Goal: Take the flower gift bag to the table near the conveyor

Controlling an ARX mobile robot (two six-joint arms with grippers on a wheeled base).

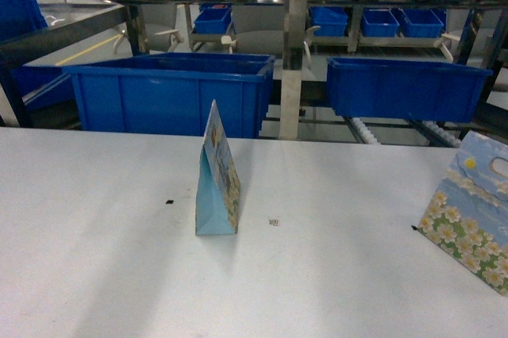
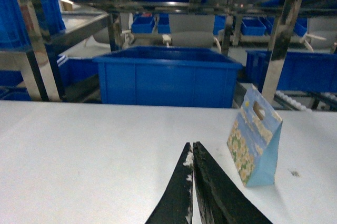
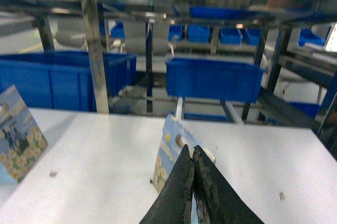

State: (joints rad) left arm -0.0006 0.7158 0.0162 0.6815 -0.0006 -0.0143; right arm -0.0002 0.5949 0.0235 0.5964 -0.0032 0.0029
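On the table [image 1: 95,274] stands the flower gift bag [image 1: 217,175], print seemingly blurred; both tools [image 2: 192,148] [image 3: 191,150] closed, empty.

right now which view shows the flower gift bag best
Left wrist: the flower gift bag shows whole, printed face plus blue side. Head sees it nearly edge-on, mostly the side; right wrist crops it at the left edge.

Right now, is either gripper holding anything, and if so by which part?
Nothing is held. The left gripper and right gripper are both shut on nothing; the flower gift bag stands on the table with a second flower-print bag.
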